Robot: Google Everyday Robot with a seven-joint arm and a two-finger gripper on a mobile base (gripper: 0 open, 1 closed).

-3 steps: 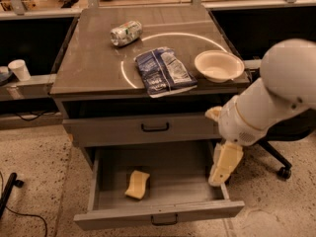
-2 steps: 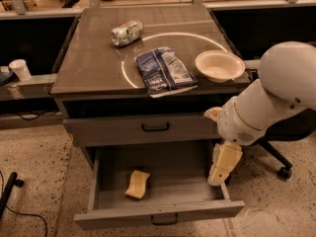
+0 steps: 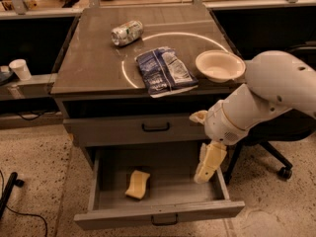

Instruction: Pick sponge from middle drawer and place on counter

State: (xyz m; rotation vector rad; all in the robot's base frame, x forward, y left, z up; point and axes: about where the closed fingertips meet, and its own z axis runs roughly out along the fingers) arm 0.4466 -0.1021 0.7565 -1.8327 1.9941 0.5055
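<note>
The drawer at the bottom of the cabinet stands pulled out, and the sponge lies flat on its floor, left of the middle and toward the front. Nothing touches it.

The arm comes in from the right. Its fat white upper link sits level with the counter's edge, then bends at a rounded joint and slopes down and to the left, across the cabinet's right front corner. From there the gripper hangs down, tilted slightly left, with its cream tip inside the open drawer close to the right wall. It is well apart from the sponge, with bare drawer floor between them. Its jaws are spread wide, and it carries nothing I can see.

Above the open drawer, the upper drawer is closed. On the counter, a crushed can lies on its side toward the back. A blue and white bag lies flat near the front edge, across the thin white circle. A white bowl sits upright at the right edge, just beside the bag.

A paper cup stands on a ledge off to the left. A chair base shows behind the arm.
</note>
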